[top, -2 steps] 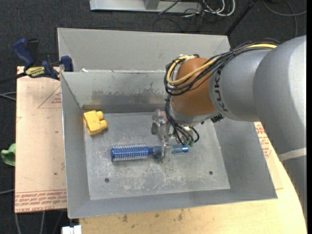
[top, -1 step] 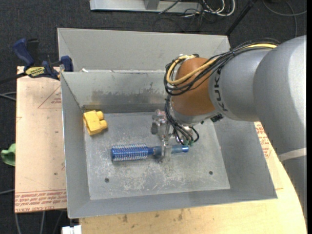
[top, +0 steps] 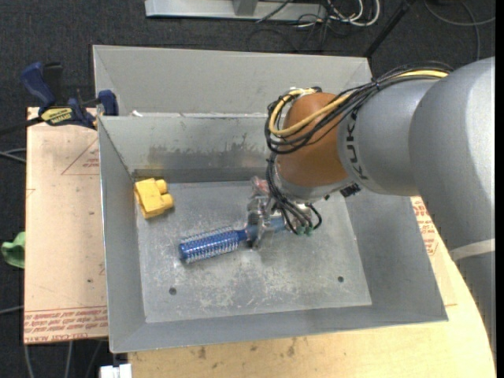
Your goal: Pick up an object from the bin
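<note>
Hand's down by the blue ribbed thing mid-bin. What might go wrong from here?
1. The hand sits at the right end of the blue ribbed cylinder, not over its middle; lifted from there, the cylinder may tilt and slip out.
2. The cylinder lies loose on the bin floor, so a nudge might roll it away, perhaps toward the yellow block.

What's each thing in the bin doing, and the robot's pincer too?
Blue ridged tube: lying flat in the bin, right end by the pincer.
Yellow block: sitting near the left wall, alone, untouched.
Pincer: down low, at the tube's right end.
</note>
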`<state>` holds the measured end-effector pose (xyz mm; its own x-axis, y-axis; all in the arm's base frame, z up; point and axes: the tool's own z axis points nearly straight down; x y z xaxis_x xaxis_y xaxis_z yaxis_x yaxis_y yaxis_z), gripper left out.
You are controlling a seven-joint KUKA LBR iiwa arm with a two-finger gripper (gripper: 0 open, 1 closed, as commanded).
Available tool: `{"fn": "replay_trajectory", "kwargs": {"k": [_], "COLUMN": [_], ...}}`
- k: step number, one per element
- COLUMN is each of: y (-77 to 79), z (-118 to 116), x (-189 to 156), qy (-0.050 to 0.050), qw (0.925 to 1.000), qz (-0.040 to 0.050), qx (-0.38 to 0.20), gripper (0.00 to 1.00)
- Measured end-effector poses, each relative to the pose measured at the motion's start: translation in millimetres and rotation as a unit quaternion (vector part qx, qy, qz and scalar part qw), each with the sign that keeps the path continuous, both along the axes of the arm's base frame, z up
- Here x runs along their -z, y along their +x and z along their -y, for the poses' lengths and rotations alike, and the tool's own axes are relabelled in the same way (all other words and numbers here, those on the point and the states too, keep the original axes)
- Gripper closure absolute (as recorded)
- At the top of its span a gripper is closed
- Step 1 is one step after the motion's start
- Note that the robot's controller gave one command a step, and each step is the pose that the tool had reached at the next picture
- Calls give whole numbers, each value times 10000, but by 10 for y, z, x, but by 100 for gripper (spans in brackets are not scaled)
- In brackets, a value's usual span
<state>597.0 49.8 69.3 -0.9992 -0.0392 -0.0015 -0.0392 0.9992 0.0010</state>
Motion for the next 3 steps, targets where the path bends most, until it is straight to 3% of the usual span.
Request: {"fn": "replay_trajectory", "kwargs": {"k": [1, 2, 3], "y": [9, 11, 29], "z": [-3, -5, -7], "x": [-339, -394, -1022], "qy": [1, -1, 2], "qw": [10000, 10000, 10000], "qz": [15, 4, 33], "qx": [-1, -1, -2], "gripper": [100, 100, 100]}}
